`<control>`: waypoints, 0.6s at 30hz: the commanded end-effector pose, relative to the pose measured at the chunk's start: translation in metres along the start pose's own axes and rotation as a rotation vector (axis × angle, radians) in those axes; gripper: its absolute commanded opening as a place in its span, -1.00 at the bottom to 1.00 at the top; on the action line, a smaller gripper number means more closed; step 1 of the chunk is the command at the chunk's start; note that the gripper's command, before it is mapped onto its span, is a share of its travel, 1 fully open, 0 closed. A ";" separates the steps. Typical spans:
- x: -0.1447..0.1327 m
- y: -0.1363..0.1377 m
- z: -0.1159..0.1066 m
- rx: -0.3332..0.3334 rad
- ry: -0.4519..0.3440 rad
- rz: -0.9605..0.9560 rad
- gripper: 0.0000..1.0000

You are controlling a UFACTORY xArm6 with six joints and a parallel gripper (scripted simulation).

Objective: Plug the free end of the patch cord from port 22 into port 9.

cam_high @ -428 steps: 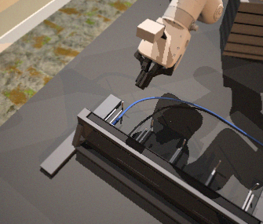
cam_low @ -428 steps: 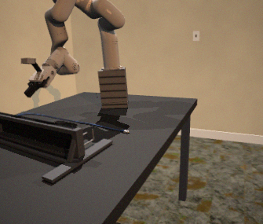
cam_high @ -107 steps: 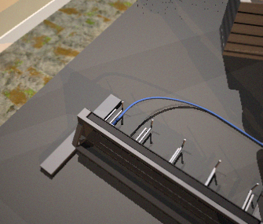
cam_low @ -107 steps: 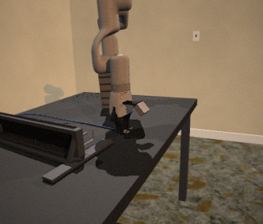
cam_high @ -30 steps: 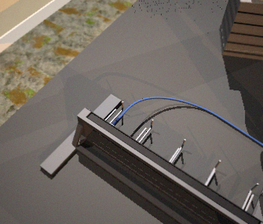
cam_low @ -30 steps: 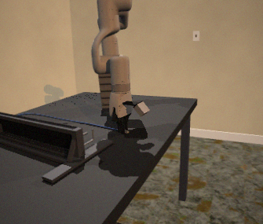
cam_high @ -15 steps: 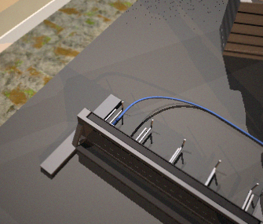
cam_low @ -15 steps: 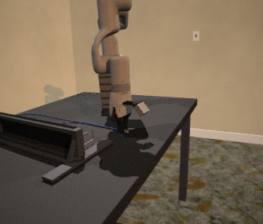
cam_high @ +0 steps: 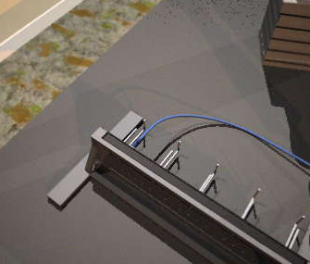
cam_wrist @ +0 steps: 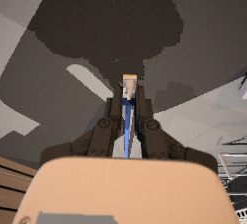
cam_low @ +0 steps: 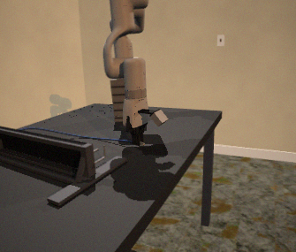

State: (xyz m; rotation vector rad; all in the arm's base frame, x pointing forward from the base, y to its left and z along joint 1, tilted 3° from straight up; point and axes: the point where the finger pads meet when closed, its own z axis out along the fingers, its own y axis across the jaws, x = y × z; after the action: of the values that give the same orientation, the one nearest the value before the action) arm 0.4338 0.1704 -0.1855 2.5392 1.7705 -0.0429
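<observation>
A blue patch cord (cam_high: 219,119) runs from the rack's rear near its left end in the top view and arcs right to the frame's edge. The dark rack (cam_high: 182,200) lies diagonally on the table; in the exterior view it stands at the left (cam_low: 39,153). My gripper (cam_wrist: 128,96) is shut on the cord's free end, a pale plug (cam_wrist: 129,84), with the blue cord running back between the fingers. In the exterior view the gripper (cam_low: 139,140) is low over the table, to the right of the rack. The port numbers are not readable.
The rack's flat foot (cam_high: 73,182) sticks out toward the table's left edge. Several thin cable brackets (cam_high: 208,179) stand behind the rack. The arm's slatted base (cam_high: 295,35) sits at the far right corner. The table's right edge (cam_low: 187,169) is near the gripper.
</observation>
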 end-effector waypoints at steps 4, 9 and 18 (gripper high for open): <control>0.002 0.002 -0.015 -0.004 0.004 0.000 -1.00; 0.002 0.002 -0.020 -0.004 0.004 0.000 -1.00; 0.001 0.002 -0.035 -0.004 0.004 0.000 -1.00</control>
State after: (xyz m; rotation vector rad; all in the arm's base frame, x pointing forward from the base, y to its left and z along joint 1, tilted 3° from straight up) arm 0.4343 0.1722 -0.1569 2.5389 1.7703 -0.0401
